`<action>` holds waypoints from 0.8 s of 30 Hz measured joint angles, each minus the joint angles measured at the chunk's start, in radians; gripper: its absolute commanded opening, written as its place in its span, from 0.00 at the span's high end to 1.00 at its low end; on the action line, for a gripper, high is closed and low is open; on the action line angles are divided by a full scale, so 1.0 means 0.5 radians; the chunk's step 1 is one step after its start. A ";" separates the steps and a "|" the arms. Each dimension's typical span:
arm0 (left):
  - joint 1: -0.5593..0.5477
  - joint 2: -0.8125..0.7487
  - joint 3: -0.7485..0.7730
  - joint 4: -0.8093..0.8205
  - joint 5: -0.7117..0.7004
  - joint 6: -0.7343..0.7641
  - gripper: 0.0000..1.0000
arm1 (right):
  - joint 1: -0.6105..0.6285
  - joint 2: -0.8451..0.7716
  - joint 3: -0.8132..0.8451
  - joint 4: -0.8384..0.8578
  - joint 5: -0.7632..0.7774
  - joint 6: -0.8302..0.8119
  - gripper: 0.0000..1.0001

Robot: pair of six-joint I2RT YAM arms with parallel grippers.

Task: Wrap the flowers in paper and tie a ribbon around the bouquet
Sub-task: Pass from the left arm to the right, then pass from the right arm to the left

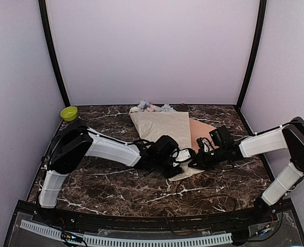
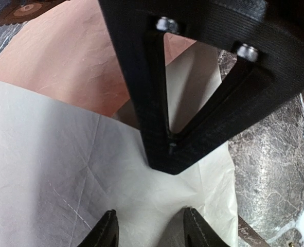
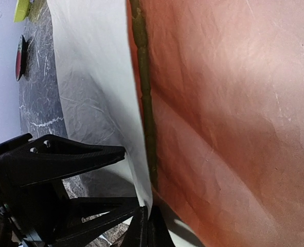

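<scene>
Two hands meet over the near, narrow end of the paper [image 1: 162,128], which lies at the middle of the dark marble desk [image 1: 105,180]. Its crinkled beige face is folded over on the left and its peach face is bared on the right. The flowers [image 1: 150,107] lie inside the fold; their pink, white and pale blue heads stick out at the far, wide end, close to the back wall. From the right wrist, one thin green stem [image 3: 143,87] runs along the seam where the beige flap's edge lies on the peach sheet. The left hand [image 2: 150,232] reaches in from the left and stands about half wide. Its two fingertips [image 2: 108,231] are apart over the flat beige flap, with bare paper showing between them and nothing gripped that I can see. The right hand [image 3: 147,229] comes in from the right and faces the left one, very close to it. Its fingers are pressed together, with the tips right at the edge of the beige flap. Whether that edge is pinched between them I cannot tell. In the left wrist view, the black frame of the right hand fills the upper part, hanging just above the paper near its corner. A small lime-green bowl [image 1: 69,113] sits at the far left corner of the desk, well apart from the paper.
</scene>
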 measured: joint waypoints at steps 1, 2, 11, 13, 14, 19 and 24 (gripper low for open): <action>0.000 -0.004 -0.001 -0.009 0.008 0.003 0.54 | 0.000 0.005 0.000 -0.007 0.007 -0.003 1.00; 0.000 -0.009 -0.002 -0.020 0.017 0.008 0.54 | 0.000 0.013 0.000 -0.013 0.011 -0.004 1.00; 0.025 -0.082 0.019 -0.076 0.149 -0.001 0.53 | -0.013 0.034 0.000 -0.057 0.060 -0.003 1.00; 0.047 -0.082 0.053 -0.087 0.147 -0.036 0.54 | -0.013 0.034 0.000 -0.057 0.060 -0.002 1.00; 0.061 -0.080 0.077 -0.092 0.143 -0.048 0.54 | -0.014 0.034 0.000 -0.057 0.059 -0.002 1.00; 0.109 -0.022 0.218 -0.117 0.104 -0.079 0.54 | -0.014 0.034 0.000 -0.057 0.059 0.011 1.00; 0.097 0.097 0.256 -0.138 0.095 -0.082 0.53 | -0.014 0.034 0.000 -0.057 0.059 0.021 1.00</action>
